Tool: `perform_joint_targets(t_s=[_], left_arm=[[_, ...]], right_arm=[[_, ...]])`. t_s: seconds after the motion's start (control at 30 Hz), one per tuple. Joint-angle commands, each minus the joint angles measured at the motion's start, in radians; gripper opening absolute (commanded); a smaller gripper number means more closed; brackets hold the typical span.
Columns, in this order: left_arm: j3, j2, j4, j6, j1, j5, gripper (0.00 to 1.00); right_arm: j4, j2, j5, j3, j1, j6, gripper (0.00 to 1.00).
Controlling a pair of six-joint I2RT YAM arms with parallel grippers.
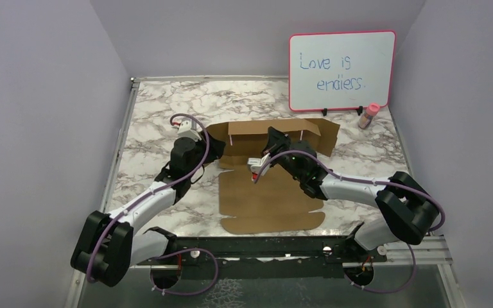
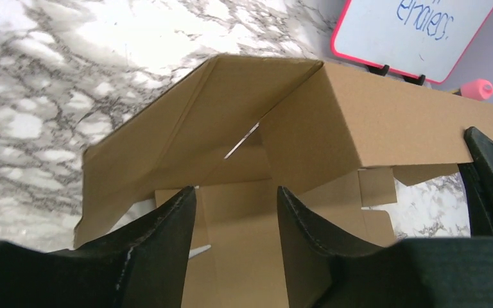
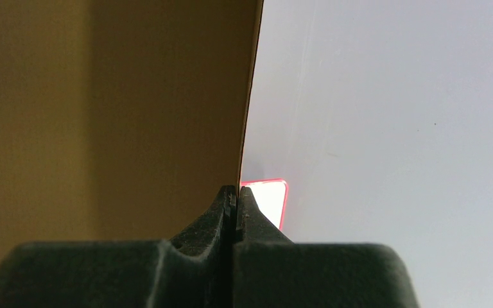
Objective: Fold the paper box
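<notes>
On the bench, I see the paper box partly folded: far wall and left flap raised, near panel flat; left end effector released at its corner, right end effector clenched on the edge of the wall.

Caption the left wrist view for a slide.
Left gripper, jaws open, facing the partly folded paper box on the marble table; whiteboard behind.

Evenly lit from overhead, bright without harshness. Only faint, soft shadow on the tabletop. Near-white glare across the marble in the left wrist view. Slightly soft on the left hand close to the lens, crisper on the paper box. Dim, brown and featureless over the cardboard in the right wrist view, clean-edged at the right hand.
</notes>
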Motion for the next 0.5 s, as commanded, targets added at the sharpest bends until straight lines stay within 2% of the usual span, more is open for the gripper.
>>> perform_joint_targets(t_s=[0.0, 0.23, 0.47], left_arm=[[-0.065, -0.079, -0.066, -0.073, -0.008, -0.068, 0.54], [-0.175, -0.118, -0.053, -0.135, -0.009, -0.083, 0.61], [-0.193, -0.005, 0.028, -0.153, -0.015, -0.104, 0.64]], right_arm=[[-0.011, -0.004, 0.012, -0.021, 0.022, -0.024, 0.01], [0.005, 0.008, 0.014, -0.029, 0.031, -0.028, 0.01], [0.007, 0.017, 0.013, -0.026, 0.037, -0.014, 0.01]])
